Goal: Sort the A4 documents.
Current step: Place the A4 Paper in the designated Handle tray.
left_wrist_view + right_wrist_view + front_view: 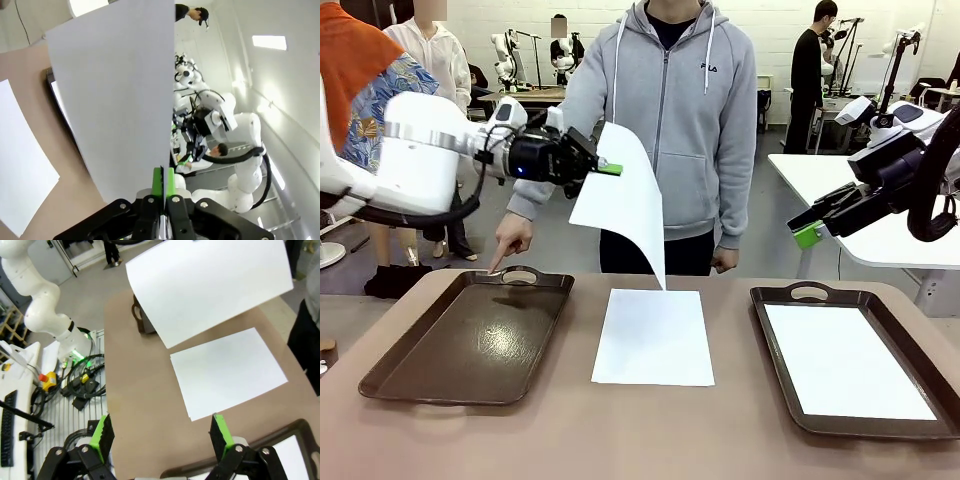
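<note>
- One sheet [842, 362] already sits in your right tray [772, 340], so that's done.
- Your left gripper [610, 169] is pinched tight on a second sheet [625, 205], which dangles mid-table. The left tray [470, 345] is bare.
- A third sheet [655, 335] lies between the trays, not sorted yet. Your right gripper [808, 232] is wide open and holds nothing.

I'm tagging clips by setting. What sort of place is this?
Probably a robotics lab: the left gripper holds an A4 document over a table, and an emergency-stop button, cables and a keyboard sit beside the rig.
</note>
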